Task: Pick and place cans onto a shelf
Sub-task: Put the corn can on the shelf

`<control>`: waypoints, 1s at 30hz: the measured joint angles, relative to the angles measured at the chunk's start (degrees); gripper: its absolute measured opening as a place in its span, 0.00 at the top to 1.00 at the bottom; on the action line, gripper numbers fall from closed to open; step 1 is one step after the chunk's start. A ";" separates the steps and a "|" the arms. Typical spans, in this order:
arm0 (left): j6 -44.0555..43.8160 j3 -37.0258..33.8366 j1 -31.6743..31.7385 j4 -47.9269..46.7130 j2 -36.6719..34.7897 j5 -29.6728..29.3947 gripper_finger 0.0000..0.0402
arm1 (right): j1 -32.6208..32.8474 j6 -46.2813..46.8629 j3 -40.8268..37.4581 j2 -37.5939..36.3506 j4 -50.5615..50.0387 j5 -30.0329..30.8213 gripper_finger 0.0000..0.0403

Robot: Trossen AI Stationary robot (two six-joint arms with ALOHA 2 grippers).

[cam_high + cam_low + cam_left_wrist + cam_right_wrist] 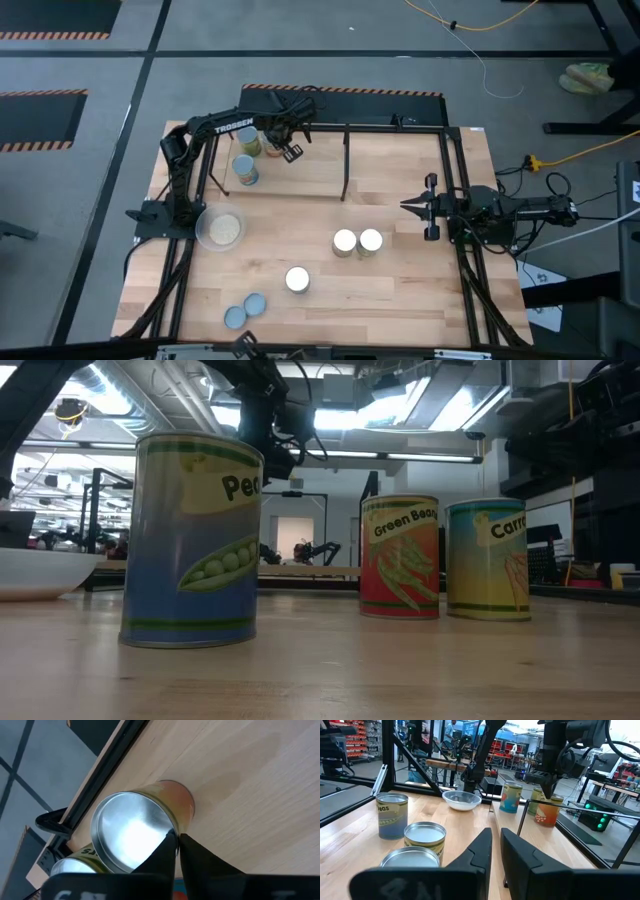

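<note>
Three cans stand upright on the shelf [390,160] at the far left: an orange-labelled can [150,815], a yellow-green one [248,140] and a blue one [245,170]. My left gripper [177,845] is shut, right above the rim of the orange can's silver top; it also shows in the right wrist view [547,792]. On the tabletop stand three cans [345,241] [370,240] [297,279], and two with grey-blue tops [254,303] [234,317] near the front edge. My right gripper [408,205] is slightly open and empty at the table's right. My left gripper's shut fingertips [170,840] stand at the edge of the orange can's top [160,827], coming from above and pointing down. I cannot tell whether they touch it. The can stands upright on the shelf board.
A shallow pale dish [221,229] sits on the table's left, near the left arm's base. The shelf's thin black posts [346,160] and frame rails [455,160] rise around the far half of the table. In the low view the peas can [192,540] stands nearest.
</note>
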 joint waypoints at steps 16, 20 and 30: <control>1.29 -0.07 -0.59 0.22 0.02 0.90 0.81 | 0.00 -0.07 0.00 0.01 0.00 -0.01 0.89; 1.75 -0.07 -0.57 0.21 0.02 1.04 0.80 | 0.00 -0.07 -0.01 0.01 0.00 0.01 0.89; 1.73 1.18 -0.86 -1.56 -0.35 1.08 0.80 | 0.00 -0.07 0.00 -0.01 0.00 0.01 0.89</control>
